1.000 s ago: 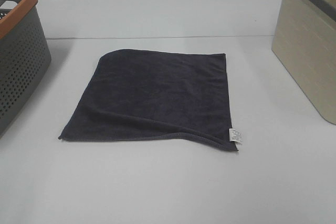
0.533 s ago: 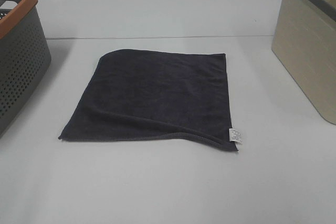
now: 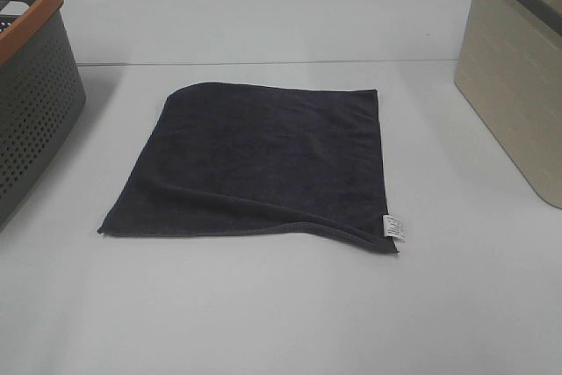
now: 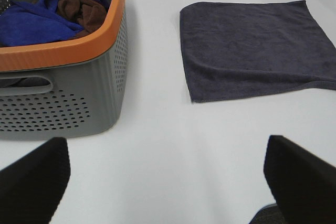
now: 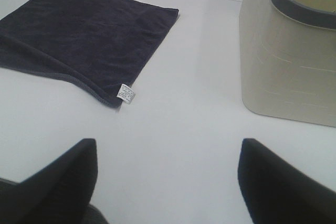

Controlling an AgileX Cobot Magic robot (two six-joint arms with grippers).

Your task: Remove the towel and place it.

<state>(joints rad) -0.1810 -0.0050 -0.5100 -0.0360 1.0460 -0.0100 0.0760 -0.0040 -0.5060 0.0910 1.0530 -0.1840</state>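
Towel [image 3: 259, 164] lies flat at the centre of the high view on the white table [image 3: 281, 313], its white tag [image 3: 393, 227] at the lower right corner. We see both grippers — left [image 4: 167, 174], right [image 5: 167, 174] — with jaws spread wide, holding nothing, well apart from the cloth.

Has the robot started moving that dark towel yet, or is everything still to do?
Nothing looks done: the towel lies flat on the table. Nothing is in hand; the left hand and right hand are both open, short of it. Grasping, lifting and placing remain.
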